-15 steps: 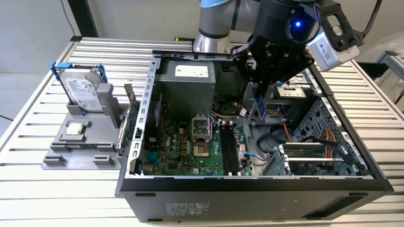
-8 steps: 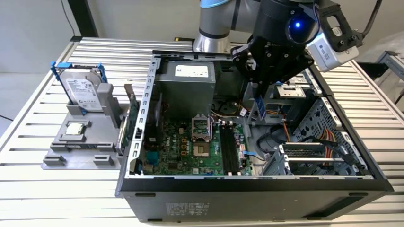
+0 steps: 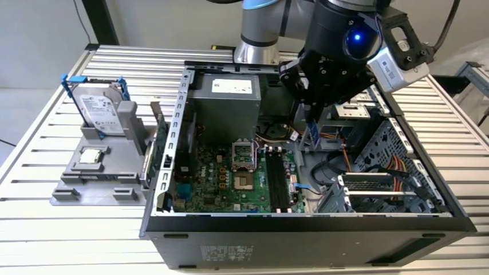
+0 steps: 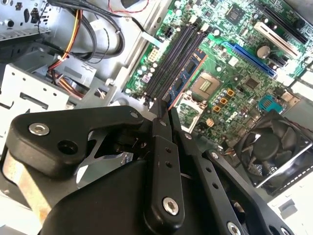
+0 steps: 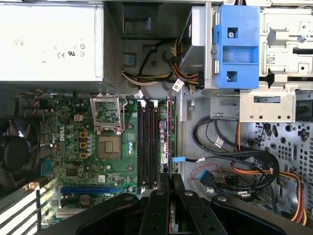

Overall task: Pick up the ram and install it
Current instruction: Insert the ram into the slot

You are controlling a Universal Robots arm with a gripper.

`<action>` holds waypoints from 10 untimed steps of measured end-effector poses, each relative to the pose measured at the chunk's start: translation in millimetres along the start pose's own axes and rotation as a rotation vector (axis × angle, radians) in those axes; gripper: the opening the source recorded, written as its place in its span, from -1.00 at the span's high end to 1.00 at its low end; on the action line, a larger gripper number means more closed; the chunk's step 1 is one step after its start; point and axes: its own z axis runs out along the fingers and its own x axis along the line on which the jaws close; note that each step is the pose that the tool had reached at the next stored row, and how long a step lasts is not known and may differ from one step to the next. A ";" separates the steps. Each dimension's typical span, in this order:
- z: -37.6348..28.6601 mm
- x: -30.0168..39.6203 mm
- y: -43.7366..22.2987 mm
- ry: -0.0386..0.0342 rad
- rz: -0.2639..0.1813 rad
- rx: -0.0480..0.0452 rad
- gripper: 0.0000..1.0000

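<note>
My gripper [image 3: 312,117] hangs inside the open computer case [image 3: 306,220], shut on the ram [image 3: 312,136], a thin circuit-board stick that hangs down from the fingers. In the first wrist view the ram [image 5: 169,132] appears edge-on, reaching out from the gripper [image 5: 169,178] just beside the black memory slots [image 5: 148,142]. The second wrist view has the ram [image 4: 182,76] reaching from the gripper [image 4: 164,110] along the memory slots [image 4: 168,61] and above the green motherboard [image 4: 234,83]. I cannot tell whether the stick touches a slot.
A silver hard drive with a blue bracket [image 3: 103,109] stands in a grey fixture [image 3: 99,177] outside the case, with a small square processor chip [image 3: 91,156] below it. Inside are the power supply [image 3: 225,94], CPU socket [image 5: 108,142], fan [image 4: 274,147] and cables [image 5: 244,164].
</note>
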 end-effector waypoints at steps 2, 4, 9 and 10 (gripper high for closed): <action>1.6 0.0 0.0 0.0000 0.000 0.0000 1.00; 3.1 0.1 0.0 0.0000 0.000 0.0000 1.00; 6.5 0.2 -0.1 0.0000 0.000 0.0000 1.00; 7.1 0.2 -0.1 0.0000 0.000 0.0000 1.00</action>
